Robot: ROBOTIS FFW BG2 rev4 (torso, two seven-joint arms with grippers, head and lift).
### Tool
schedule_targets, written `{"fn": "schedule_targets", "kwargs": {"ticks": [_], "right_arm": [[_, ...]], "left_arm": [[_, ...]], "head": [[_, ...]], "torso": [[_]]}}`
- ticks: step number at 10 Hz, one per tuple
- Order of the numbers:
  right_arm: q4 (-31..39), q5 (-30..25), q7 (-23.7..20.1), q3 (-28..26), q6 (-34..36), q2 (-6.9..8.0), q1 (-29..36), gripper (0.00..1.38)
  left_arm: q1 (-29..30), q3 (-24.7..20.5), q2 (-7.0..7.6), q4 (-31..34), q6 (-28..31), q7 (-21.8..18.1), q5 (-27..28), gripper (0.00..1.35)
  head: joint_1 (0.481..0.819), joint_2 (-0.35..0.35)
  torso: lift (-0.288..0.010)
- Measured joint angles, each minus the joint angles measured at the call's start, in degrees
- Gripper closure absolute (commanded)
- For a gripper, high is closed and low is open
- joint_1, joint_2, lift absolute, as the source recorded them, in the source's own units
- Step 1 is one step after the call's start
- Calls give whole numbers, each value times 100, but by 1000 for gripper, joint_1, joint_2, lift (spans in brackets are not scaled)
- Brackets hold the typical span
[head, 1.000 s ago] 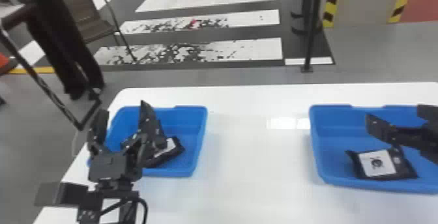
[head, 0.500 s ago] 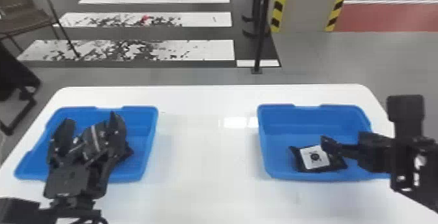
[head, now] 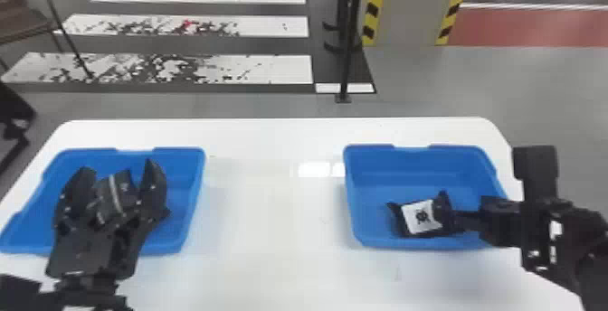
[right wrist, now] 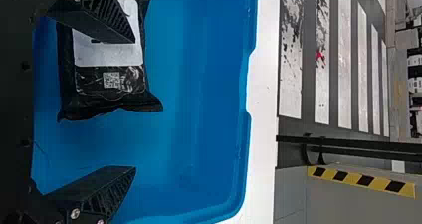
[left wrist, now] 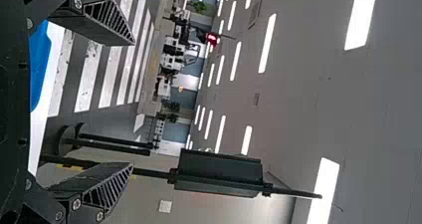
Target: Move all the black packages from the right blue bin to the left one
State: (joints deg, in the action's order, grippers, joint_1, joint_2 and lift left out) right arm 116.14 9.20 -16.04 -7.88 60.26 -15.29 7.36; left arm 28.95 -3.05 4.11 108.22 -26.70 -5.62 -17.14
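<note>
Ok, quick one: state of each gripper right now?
Left gripper: open, holding nothing.
Right gripper: open, fingers spread, the black package by one finger but not gripped.

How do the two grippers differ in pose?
The left gripper tilts up toward the ceiling; the right gripper angles down at the right blue bin. One right finger overlaps a black package in its wrist view; the left's gap is empty. Both are open.

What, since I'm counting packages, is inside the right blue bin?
The right blue bin visibly holds one black package with a white label. The right gripper hides part of it; whatever lies beneath the package is covered.
</note>
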Motion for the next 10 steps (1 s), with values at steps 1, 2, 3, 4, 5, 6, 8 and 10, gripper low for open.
{"fn": "schedule_targets", "kwargs": {"ticks": [1, 2, 3, 4, 5, 6, 8, 10], "right_arm": [[-145, -3, -62, 0, -62, 0, -50, 122], [-359, 2, -170, 0, -172, 0, -137, 122], [-527, 18, -225, 26, -255, 0, -209, 122], [-607, 41, -235, 93, -282, 0, -242, 122], [-635, 79, -246, 187, -288, -1, -258, 124], [-626, 150, -256, 307, -286, -9, -258, 125], [-675, 220, -250, 467, -247, -17, -304, 242], [-724, 221, -239, 505, 12, -27, -377, 1122]], "left_arm": [[0, 14, 20, 0, 25, -15, 0, 193], [7, 19, 27, 0, 52, -27, 0, 193], [13, 25, 30, 0, 72, -37, 0, 193], [15, 30, 32, 0, 90, -44, 0, 193], [11, 31, 34, 0, 105, -49, 0, 194], [4, 31, 36, 0, 112, -51, 0, 194], [-7, 37, 37, -1, 144, -53, 0, 194], [-8, 31, 37, -1, 153, -53, 0, 194]], "head": [[695, -33], [695, -34], [695, -34], [695, -29], [695, -18], [695, 0], [695, 18], [695, 20]], "torso": [[-154], [-154], [-154], [-154], [-154], [-154], [-154], [-154]]}}
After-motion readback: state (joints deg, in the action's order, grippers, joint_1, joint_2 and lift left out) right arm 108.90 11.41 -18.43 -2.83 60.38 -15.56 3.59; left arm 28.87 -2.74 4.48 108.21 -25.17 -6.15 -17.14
